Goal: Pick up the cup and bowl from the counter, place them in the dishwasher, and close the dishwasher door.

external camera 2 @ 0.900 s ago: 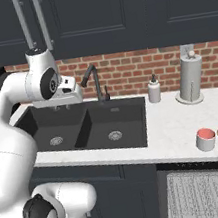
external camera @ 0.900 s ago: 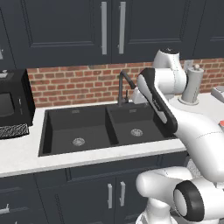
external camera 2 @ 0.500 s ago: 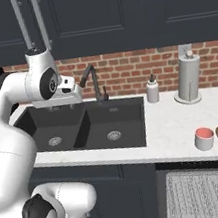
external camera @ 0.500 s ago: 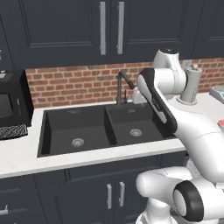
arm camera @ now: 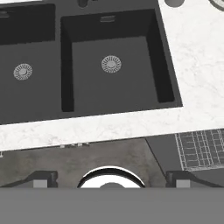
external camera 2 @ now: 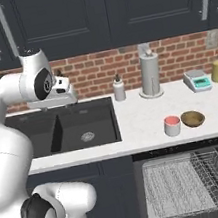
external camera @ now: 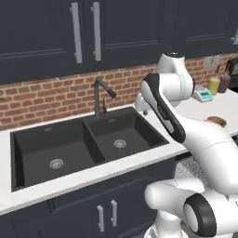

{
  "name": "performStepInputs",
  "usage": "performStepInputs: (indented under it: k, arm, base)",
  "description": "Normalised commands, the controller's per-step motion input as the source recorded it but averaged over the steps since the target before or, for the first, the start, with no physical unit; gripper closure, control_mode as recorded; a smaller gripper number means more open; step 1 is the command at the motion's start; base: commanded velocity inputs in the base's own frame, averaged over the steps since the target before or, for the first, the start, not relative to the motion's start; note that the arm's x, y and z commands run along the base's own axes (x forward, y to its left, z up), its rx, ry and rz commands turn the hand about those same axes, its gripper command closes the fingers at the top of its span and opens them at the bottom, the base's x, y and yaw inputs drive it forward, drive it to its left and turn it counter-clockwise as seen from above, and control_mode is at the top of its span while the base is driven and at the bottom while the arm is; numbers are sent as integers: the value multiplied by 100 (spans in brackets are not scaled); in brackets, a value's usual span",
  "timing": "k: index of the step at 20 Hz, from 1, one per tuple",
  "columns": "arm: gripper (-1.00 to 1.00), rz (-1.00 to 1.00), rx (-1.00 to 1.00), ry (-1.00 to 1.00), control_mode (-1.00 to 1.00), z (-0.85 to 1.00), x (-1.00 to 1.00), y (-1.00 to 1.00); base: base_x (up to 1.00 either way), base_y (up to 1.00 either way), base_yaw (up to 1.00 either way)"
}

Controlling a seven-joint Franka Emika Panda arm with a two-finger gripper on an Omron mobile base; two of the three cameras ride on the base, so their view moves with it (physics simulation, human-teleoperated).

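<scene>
The whole picture has slid sideways since a moment ago, so the base has driven toward the dishwasher (external camera 2: pixel 192 182); the arm is nearer its job now; the gripper (arm camera: pixel 111 179) has its fingers wide apart, holding nothing, above the floor in front of the sink; the cup (external camera 2: pixel 172 125) and bowl (external camera 2: pixel 192 118) sit side by side on the counter (external camera 2: pixel 138 121).

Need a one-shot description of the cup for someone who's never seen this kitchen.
Start at the black sink and follow the white counter to its right, to the stretch above the open dishwasher. Near the front edge stands the cup, just left of the brown bowl. It is the short white cylinder with a pinkish-red inside, unlike the taller white bottle by the brick wall.
</scene>
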Motion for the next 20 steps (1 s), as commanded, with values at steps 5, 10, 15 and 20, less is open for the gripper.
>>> performStepInputs:
  k: [5, 10, 15, 20]
  arm:
    - [-100, 0, 0, 0, 100, 0, 0, 0]
    - [-100, 0, 0, 0, 100, 0, 0, 0]
    - [-100, 0, 0, 0, 100, 0, 0, 0]
    - [-100, 0, 0, 0, 100, 0, 0, 0]
  base:
    - [-8, 2, -63]
    - [0, 11, -63]
    - [0, 33, -57]
    - [0, 53, -45]
